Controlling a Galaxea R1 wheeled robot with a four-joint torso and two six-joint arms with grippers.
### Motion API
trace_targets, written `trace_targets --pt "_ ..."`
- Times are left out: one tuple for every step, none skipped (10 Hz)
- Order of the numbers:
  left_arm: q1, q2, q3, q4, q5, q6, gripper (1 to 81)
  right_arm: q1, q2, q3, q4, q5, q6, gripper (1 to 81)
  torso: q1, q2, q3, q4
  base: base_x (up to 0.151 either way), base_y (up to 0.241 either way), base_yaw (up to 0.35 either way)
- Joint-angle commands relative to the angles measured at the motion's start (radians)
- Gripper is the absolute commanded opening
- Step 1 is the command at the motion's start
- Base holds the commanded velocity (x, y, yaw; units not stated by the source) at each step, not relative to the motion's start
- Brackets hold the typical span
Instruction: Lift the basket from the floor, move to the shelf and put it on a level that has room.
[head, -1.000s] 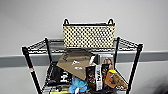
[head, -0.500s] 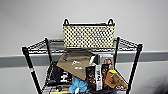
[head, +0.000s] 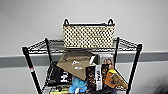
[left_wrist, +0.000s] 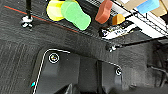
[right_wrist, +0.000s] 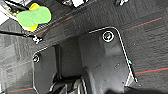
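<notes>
The basket (head: 88, 36) sits on the level (head: 126, 45), the topmost wire tier of the shelf (head: 135, 65), set near the front edge and roughly centred between the posts. No arm is near it in the head view. The wrist views look down at dark carpet (left_wrist: 15, 57) crossed by a thin red line, with the rack's low tier off to one side — the basket is well apart from both arms, and I cannot tell whether either gripper is open or closed, since the fingers are too hard to make out.

The basket is rectangular, with a cream-and-black checkered weave, a dark rim and two small black loop handles standing up at its ends. It stands upright and level.

Below it, the next tier is crowded: a brown cardboard box (head: 75, 63) tilted on one corner, dark packages (head: 96, 76), something blue (head: 77, 85) and an orange-and-tan toy (head: 115, 80). The cardboard carries faint printing and white stickers, and one package has a white strip with lettering — none of it can be read.

In the left wrist view a green sponge (left_wrist: 75, 15), a yellow sponge (left_wrist: 53, 10) and an orange-red one (left_wrist: 105, 11) lie on the low tier near a caster (left_wrist: 26, 21).
</notes>
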Motion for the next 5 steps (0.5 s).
trace_targets --pt "-0.025 0.082 -0.110 0.058 0.031 0.008 81.1 0.046 0.100 -0.150 -0.006 -0.040 -0.049 81.1 0.000 0.000 0.000 0.000 0.000 0.000 0.000" --pt "-0.019 0.117 -0.144 0.063 0.031 0.008 81.1 0.049 0.128 -0.173 -0.021 -0.040 -0.057 81.1 0.000 0.000 0.000 0.000 0.000 0.000 0.000" --pt "-0.013 0.148 -0.182 0.070 0.031 0.008 81.1 0.046 0.135 -0.176 -0.027 -0.043 -0.057 81.1 0.000 0.000 0.000 0.000 0.000 0.000 0.000" --pt "-0.005 0.186 -0.234 0.075 0.033 0.008 81.1 0.034 0.149 -0.179 -0.037 -0.043 -0.060 81.1 0.000 0.000 0.000 0.000 0.000 0.000 0.000" --pt "0.002 0.230 -0.295 0.084 0.033 0.008 81.1 0.011 0.170 -0.185 -0.053 -0.037 -0.061 81.1 0.000 0.000 0.000 0.000 0.000 0.000 0.000"
